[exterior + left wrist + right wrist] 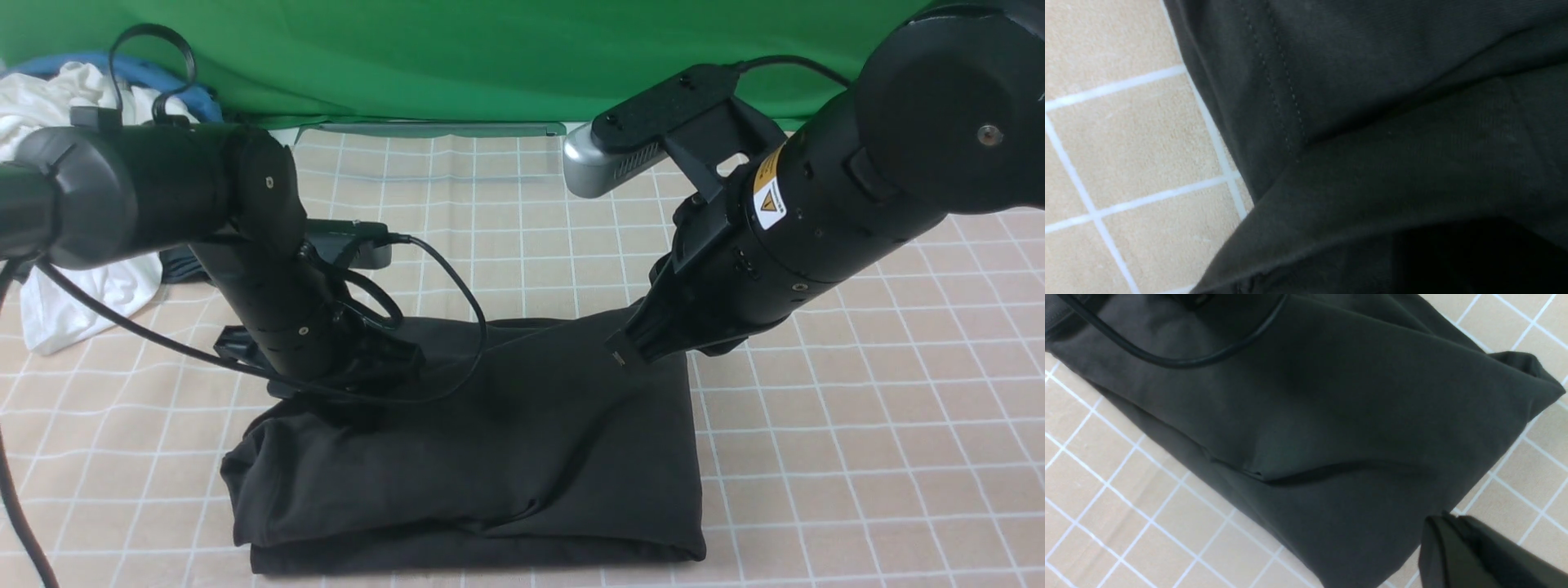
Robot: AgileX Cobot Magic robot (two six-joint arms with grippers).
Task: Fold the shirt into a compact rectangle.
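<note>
Fabric fills most of what we see: the black cotton shirt (pixel 490 457) lies folded into a thick, roughly rectangular bundle on the bench (pixel 857 457), which is covered in a beige cloth with a white grid, near its front edge and about midway between the left and right edges. The bundle's front edge is a rounded fold, with looser wrinkles at its front-left corner.

Our left tool (pixel 359 384) is down at the bundle's far-left corner, pressed into the cloth. Its wrist view shows only dark fabric, a stitched hem and a strip of gridded bench, so we cannot tell whether its jaws are spread or pinching anything.

Our right tool (pixel 624 353) hovers well above the bundle's right edge with its jaws pressed together; in its wrist view the dark tip sits just beside the shirt's edge, and no cloth is caught between them.

A crumpled white garment (pixel 57 106) lies near the far-left corner of the bench, well apart from the shirt.
</note>
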